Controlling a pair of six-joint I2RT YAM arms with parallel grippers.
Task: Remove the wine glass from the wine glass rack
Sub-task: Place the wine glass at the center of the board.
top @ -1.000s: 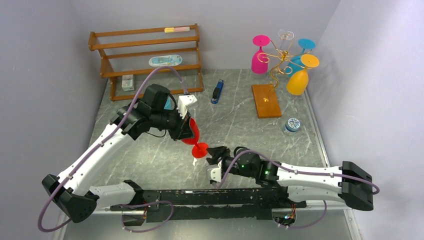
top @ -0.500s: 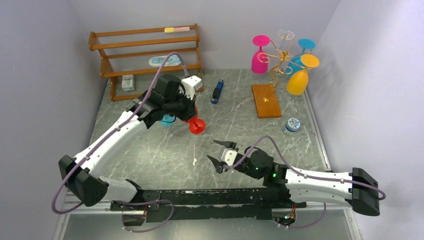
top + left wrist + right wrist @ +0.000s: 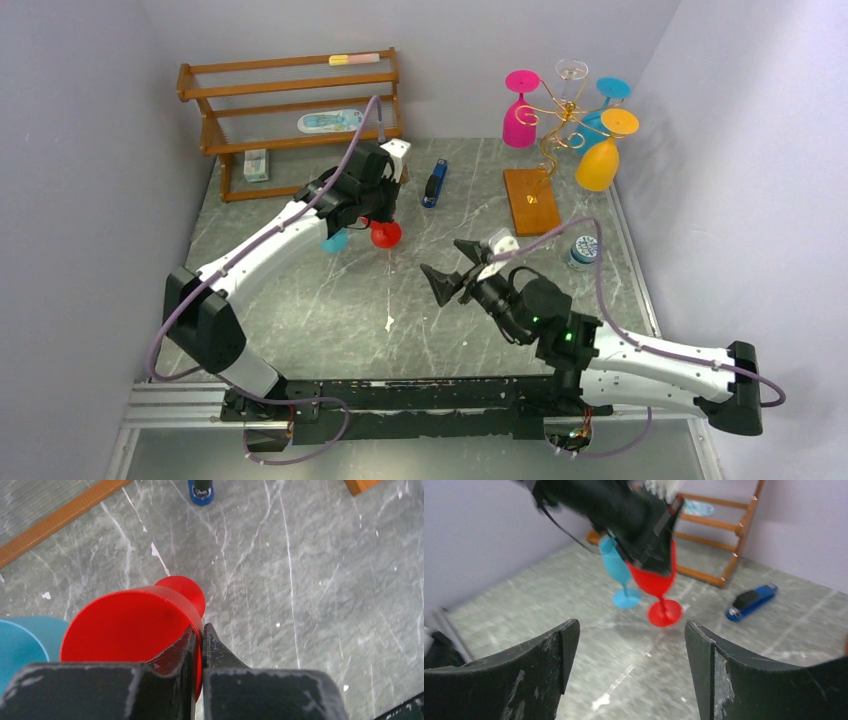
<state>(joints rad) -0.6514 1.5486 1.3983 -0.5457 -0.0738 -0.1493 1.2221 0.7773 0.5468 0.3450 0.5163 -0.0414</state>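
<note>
Grey veined marble underlies the left tool, clamped on a smooth red wine glass; right tool gapes empty.

Overhead I'm getting bright, even, diffuse light across the grey marble-veined tabletop, and the shadows on it are soft and faint. Left wrist view is crisp: veins sharp beyond the red plastic wine glass, with a dull sheen on its near wall. Right wrist view is smeared; that glass and the blue plastic glass beside it blur, edges streaked.
</note>
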